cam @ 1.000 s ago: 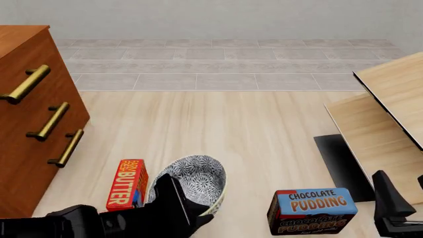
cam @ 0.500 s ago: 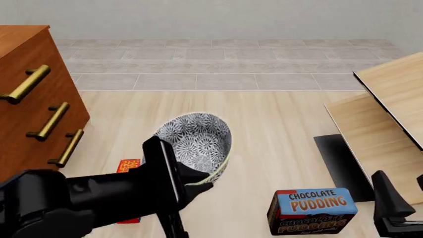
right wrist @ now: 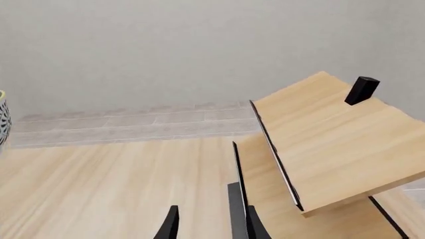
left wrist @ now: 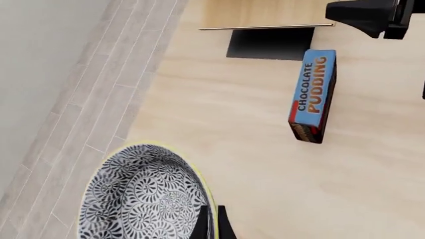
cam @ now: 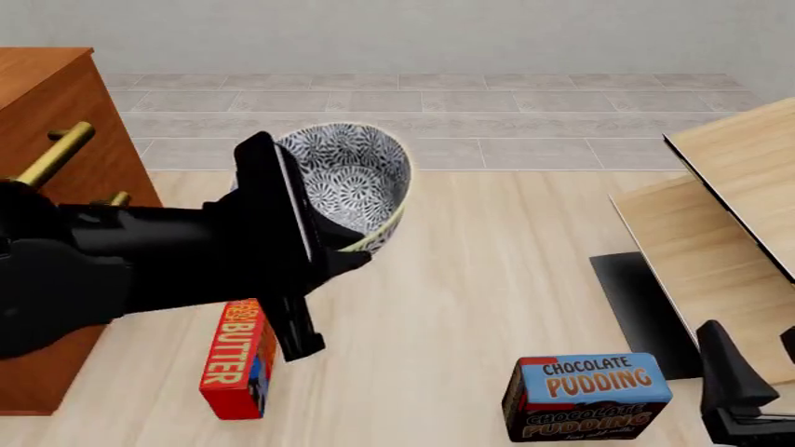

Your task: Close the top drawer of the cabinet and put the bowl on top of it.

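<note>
One black left gripper (cam: 326, 244) pinches the black-and-white floral bowl's (cam: 348, 182) rim, lifted beside the reddish-brown wooden cabinet (cam: 56, 102); placing on top remains.

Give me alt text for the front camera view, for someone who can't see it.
The left gripper holds a black-and-white patterned bowl by its rim, lifted above the light wood table beside a reddish-brown cabinet at the left. A red butter box stands below the arm, a blue chocolate pudding box sits lower right, and pale wooden furniture fills the right edge.
</note>
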